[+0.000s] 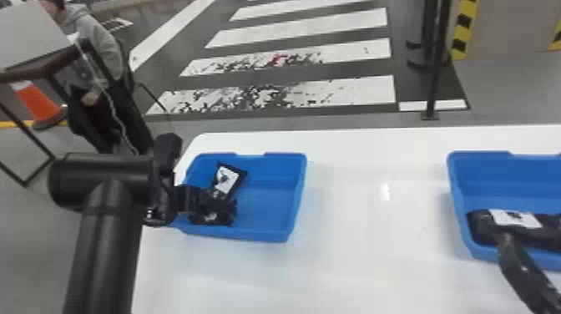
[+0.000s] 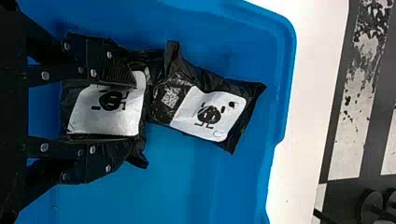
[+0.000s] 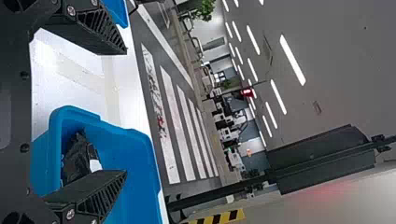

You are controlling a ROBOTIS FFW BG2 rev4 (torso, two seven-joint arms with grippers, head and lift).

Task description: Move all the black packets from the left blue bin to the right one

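White-striped floor behind white table. Left blue bin: two black packets, near one between left gripper jaws, part open; can't tell if clamped. Far packet just beside. Right blue bin: black packet inside. Right gripper near it, jaws wide apart, nothing held.

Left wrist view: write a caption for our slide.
One black packet between the fingers of the left gripper, a second packet beside it in the left blue bin.
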